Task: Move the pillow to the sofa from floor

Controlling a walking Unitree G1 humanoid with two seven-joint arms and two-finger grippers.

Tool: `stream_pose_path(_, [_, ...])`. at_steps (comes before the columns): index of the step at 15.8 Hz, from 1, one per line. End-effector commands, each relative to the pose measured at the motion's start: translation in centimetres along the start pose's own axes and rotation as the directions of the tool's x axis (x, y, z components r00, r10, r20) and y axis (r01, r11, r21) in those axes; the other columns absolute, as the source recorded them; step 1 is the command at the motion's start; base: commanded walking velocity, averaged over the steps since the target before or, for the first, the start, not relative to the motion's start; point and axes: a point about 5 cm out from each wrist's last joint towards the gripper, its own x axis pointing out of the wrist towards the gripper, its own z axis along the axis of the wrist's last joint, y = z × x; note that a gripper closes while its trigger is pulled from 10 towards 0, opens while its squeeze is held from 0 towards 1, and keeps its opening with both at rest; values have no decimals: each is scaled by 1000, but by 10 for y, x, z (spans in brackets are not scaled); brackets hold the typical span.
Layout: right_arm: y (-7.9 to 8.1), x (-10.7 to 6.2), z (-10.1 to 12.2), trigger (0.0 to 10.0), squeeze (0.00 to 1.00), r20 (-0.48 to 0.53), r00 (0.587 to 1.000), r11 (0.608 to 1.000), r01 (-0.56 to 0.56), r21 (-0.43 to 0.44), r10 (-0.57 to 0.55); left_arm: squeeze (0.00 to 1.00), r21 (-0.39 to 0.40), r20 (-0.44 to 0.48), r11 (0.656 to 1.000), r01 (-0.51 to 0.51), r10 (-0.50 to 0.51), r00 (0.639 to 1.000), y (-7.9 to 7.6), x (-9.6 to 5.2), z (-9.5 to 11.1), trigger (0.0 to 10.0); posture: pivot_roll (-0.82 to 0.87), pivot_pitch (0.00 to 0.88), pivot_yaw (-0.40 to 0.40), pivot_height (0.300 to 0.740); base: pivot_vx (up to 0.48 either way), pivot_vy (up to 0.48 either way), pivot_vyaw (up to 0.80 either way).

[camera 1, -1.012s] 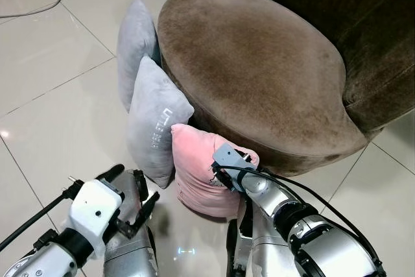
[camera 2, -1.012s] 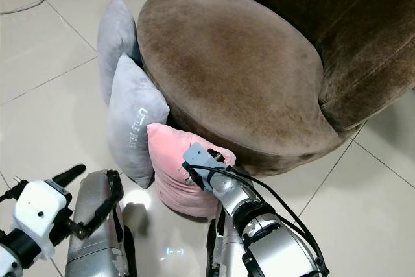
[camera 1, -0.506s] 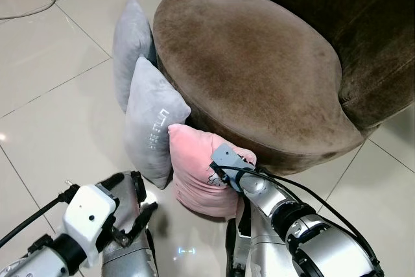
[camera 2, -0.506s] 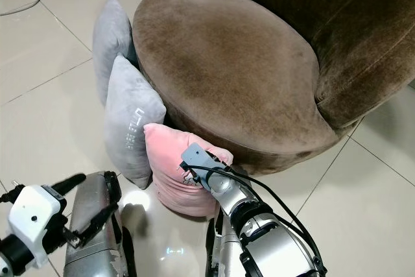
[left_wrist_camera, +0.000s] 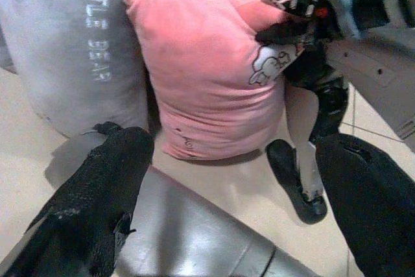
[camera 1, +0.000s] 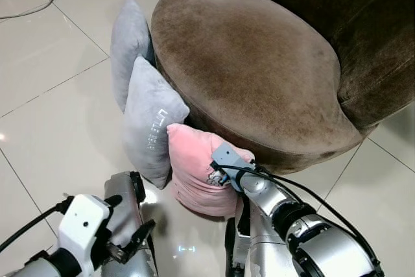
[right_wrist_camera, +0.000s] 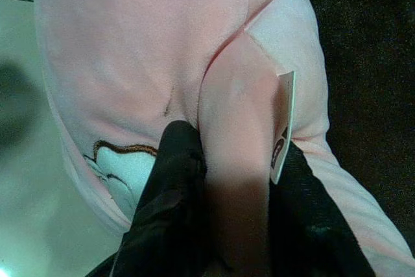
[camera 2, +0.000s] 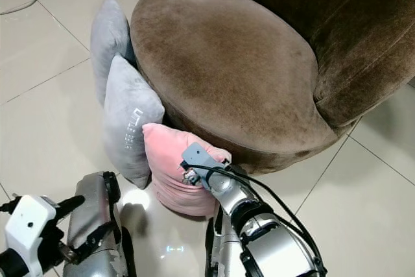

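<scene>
Down on the glossy tiled floor [camera 1: 52,95], leaning against the base of the round brown velvet sofa [camera 1: 259,63]: soft pink pillow [camera 1: 194,173], beside two grey pillows [camera 1: 146,121]. Right gripper [right_wrist_camera: 224,180] pinching a fold of pink fabric at the top corner between both black fingers [right_wrist_camera: 172,180]. Left gripper [left_wrist_camera: 220,212] low, near, fingers spread wide, touching nothing.

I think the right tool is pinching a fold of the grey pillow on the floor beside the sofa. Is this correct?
Not quite: the right tool pinches a fold of the pink pillow, not a grey one. The right wrist view shows it. The pillow is on the floor beside the sofa.
</scene>
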Motion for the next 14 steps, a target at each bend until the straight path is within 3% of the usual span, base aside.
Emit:
stream_pose_path(1, [6, -1, -11, 0, 0, -43, 999, 999, -30, 20, 31, 0, 3, -25, 1000, -16, 16, 1000, 2, -2, -3, 10000, 130, 253, -114, 485, 0, 0, 0])
stream_pose_path(11, [11, -4, -13, 0, 0, 32, 996, 991, -87, 104, 84, 0, 10, -4, 1000, -27, 27, 1000, -1, 4, 0, 10000, 121, 230, -122, 485, 0, 0, 0])
stream_pose_path(12, [12, -4, -8, 0, 0, 92, 993, 988, -87, 127, 75, 0, 10, 0, 1000, -30, 30, 1000, -1, 6, -1, 10000, 117, 223, -124, 485, 0, 0, 0])
stream_pose_path(13, [12, -4, -6, 10000, 0, 114, 990, 980, -101, 170, 82, 0, 13, 5, 999, -32, 32, 999, -2, 9, -1, 10000, 118, 214, -126, 485, 0, 0, 0])
stream_pose_path(14, [13, -5, -7, 10000, 0, 111, 989, 982, -117, 146, 102, 0, 13, 8, 999, -32, 32, 999, -2, 10, -1, 10000, 117, 207, -126, 485, 0, 0, 0])
